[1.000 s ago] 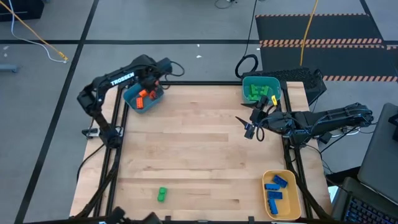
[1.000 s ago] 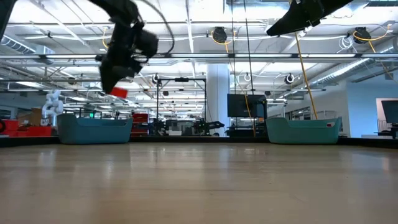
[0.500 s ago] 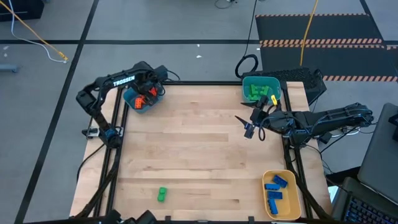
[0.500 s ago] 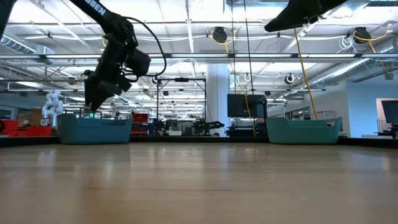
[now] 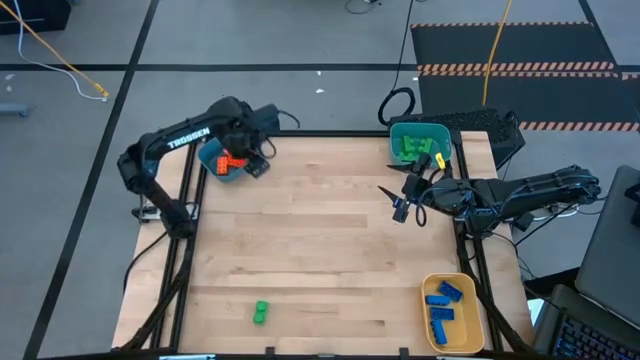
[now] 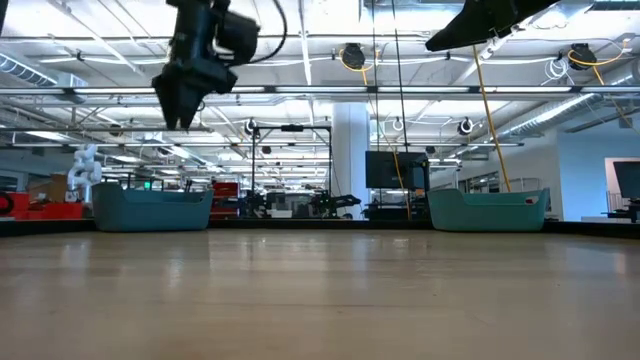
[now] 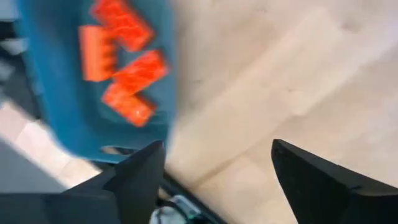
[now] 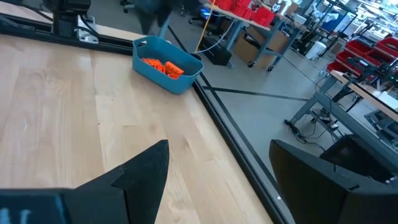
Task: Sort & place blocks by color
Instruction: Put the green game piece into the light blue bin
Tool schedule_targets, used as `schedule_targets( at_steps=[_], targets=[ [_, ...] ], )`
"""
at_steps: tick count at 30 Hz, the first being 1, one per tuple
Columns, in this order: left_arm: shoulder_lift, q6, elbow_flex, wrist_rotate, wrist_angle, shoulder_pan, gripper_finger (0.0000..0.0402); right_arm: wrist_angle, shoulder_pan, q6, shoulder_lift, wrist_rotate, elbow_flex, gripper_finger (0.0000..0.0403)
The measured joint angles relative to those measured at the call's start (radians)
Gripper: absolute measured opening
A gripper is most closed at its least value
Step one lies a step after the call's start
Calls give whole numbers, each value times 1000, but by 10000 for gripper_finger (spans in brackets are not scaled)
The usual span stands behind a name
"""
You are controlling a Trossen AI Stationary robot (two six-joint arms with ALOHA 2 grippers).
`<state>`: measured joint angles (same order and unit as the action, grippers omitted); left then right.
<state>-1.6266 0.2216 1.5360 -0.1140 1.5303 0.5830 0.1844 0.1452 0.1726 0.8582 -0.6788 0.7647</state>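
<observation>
Several orange blocks lie in the teal bin at the table's far left corner. My left gripper hangs open and empty just beside that bin, above the table's wood; the low view shows it high up. One green block lies on the table near the front edge. Green blocks fill the bin at the far right, and blue blocks lie in the yellow bin at the near right. My right gripper waits open near the right edge.
The middle of the wooden table is bare wood. The three bins stand at the corners along the table's metal frame. Cables and a black mat lie on the floor beyond the far edge.
My left gripper held an orange block above the teal bin, dipped toward the bin and opened, letting the block go. It has since risen and moved a little toward the table's right, off the bin. My right arm has kept still.
</observation>
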Motion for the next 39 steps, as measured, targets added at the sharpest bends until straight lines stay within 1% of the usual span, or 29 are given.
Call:
schedule_targets(
  at_steps=[1, 4, 6, 8, 12, 15, 18, 21, 24, 27, 30, 32, 35, 39],
  targets=[
    [10, 12, 4, 15, 0, -30, 286, 0, 0, 0, 0, 0, 0, 270],
    [49, 97, 6, 17, 3, -130, 262, 0, 0, 0, 0, 0, 0, 270],
    [63, 171, 6, 29, 22, -199, 248, 1, 0, -2, 0, 0, 0, 270],
    [65, 249, 6, 65, 18, -277, 236, 1, 0, -3, 0, 0, 0, 270],
    [65, 420, 5, 102, 20, -449, 220, 10, 0, -26, 0, 1, 0, 270],
    [53, 546, 5, 149, 16, -587, 216, 17, 0, -27, 0, 2, 0, 270],
    [48, 691, 5, 171, 14, -719, 219, 17, 0, -29, 0, 2, 0, 270],
    [48, 853, 5, 170, -1, -851, 220, 18, 0, -29, 0, 2, 0, 270],
    [43, 1016, 5, 166, -68, -975, 220, 17, 0, -28, 0, 3, 0, 270],
    [39, 1167, 4, 122, -145, -1093, 220, 12, 0, -30, 0, 3, 0, 270],
    [0, 1281, 5, 85, -229, -1179, 221, 7, 0, -50, 0, 3, 0, 270],
    [-37, 1337, 4, 82, -247, -1221, 221, -2, 0, -55, 0, 3, 0, 270],
    [-108, 1378, 4, 131, -267, -1257, 221, -33, 0, -31, 1, 4, 0, 270],
    [-187, 1372, 3, 205, -311, -1276, 221, -88, 0, -4, 1, 3, 0, 270]
  ],
)
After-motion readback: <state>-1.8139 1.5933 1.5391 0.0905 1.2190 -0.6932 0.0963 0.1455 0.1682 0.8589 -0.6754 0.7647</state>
